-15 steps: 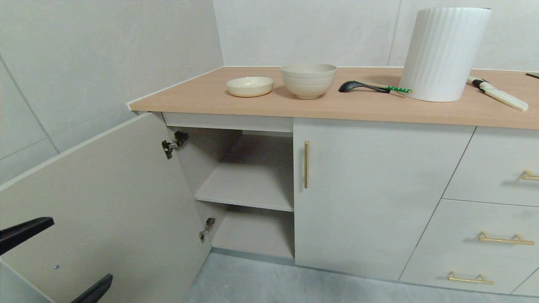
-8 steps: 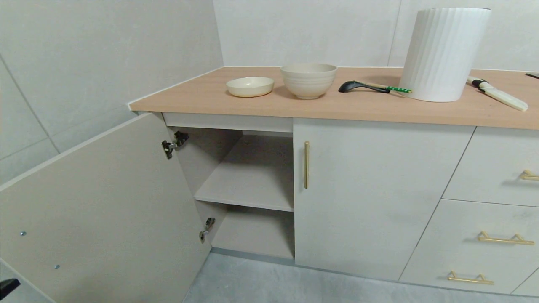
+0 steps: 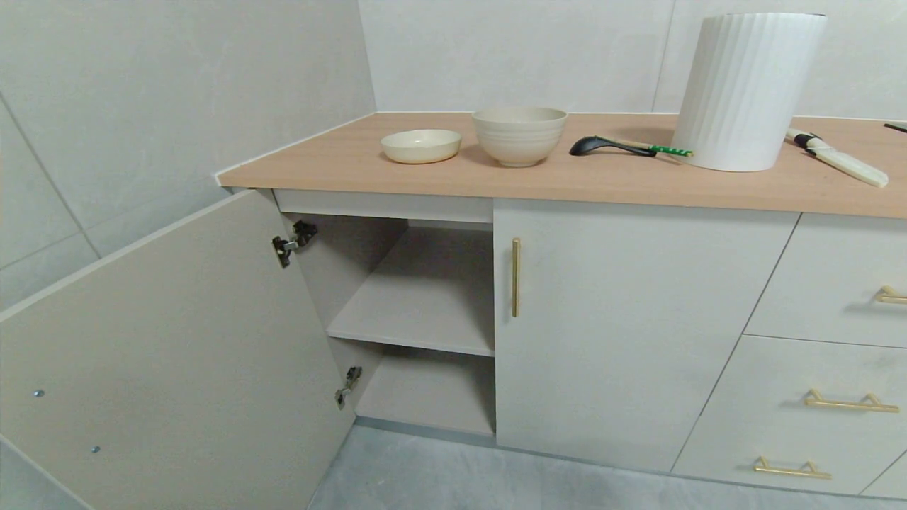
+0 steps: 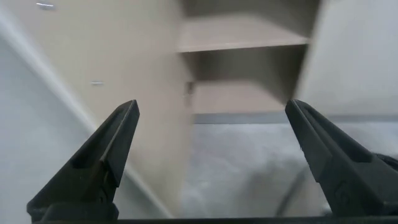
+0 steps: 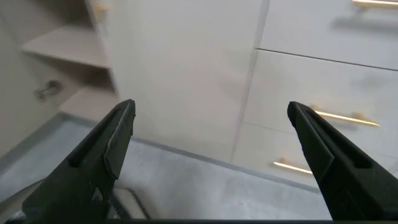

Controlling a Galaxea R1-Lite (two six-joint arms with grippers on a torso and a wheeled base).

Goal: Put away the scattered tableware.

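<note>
Left claw (image 4: 211, 107) is gaping wide, empty, facing the open cabinet's shelf (image 4: 242, 34). Right claw (image 5: 211, 106) is gaping too, before the drawers (image 5: 323, 81). Well apart from both, a shallow bowl (image 3: 420, 145), deep bowl (image 3: 519, 134) and ladle (image 3: 613, 146) are sitting on the table (image 3: 340, 159).

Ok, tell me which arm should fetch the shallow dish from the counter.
Left, probably. The shallow dish sits toward the counter's left end, above the open cabinet, which the open left pincer faces; the right pincer, also open, faces the closed door and drawers farther right.
</note>
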